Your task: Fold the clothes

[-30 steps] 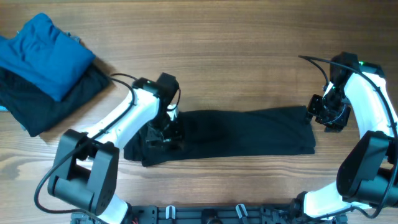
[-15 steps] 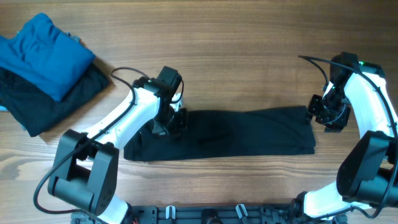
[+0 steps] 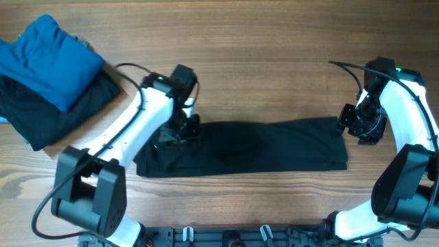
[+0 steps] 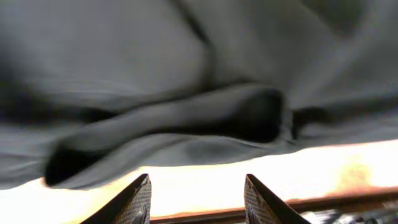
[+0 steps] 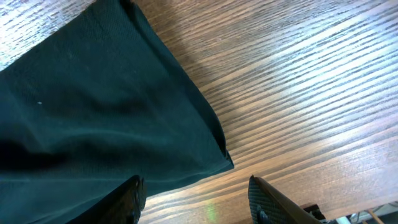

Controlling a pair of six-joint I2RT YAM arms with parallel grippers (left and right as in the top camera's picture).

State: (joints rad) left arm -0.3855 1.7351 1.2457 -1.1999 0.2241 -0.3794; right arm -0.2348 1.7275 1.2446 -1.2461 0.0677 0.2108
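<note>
The black garment [image 3: 260, 145] lies folded into a long flat strip across the table's middle, with no logo or tag showing. My left gripper [image 3: 177, 132] hovers over its left end, open and empty; in the left wrist view [image 4: 198, 193] the wrinkled black fabric [image 4: 186, 87] fills the frame above the fingertips. My right gripper [image 3: 358, 127] is open and empty just off the strip's right end; in the right wrist view [image 5: 196, 202] the garment's corner [image 5: 93, 118] lies by the right finger.
A folded bright blue garment [image 3: 48, 58] rests on a folded plain black one [image 3: 51, 113] at the table's left edge. Bare wooden table [image 3: 274, 62] lies behind the strip. The arm bases stand at the front edge.
My left gripper has moved back and a little left along the garment's left end. The lump at the front left corner has flattened. The right arm has not moved.
</note>
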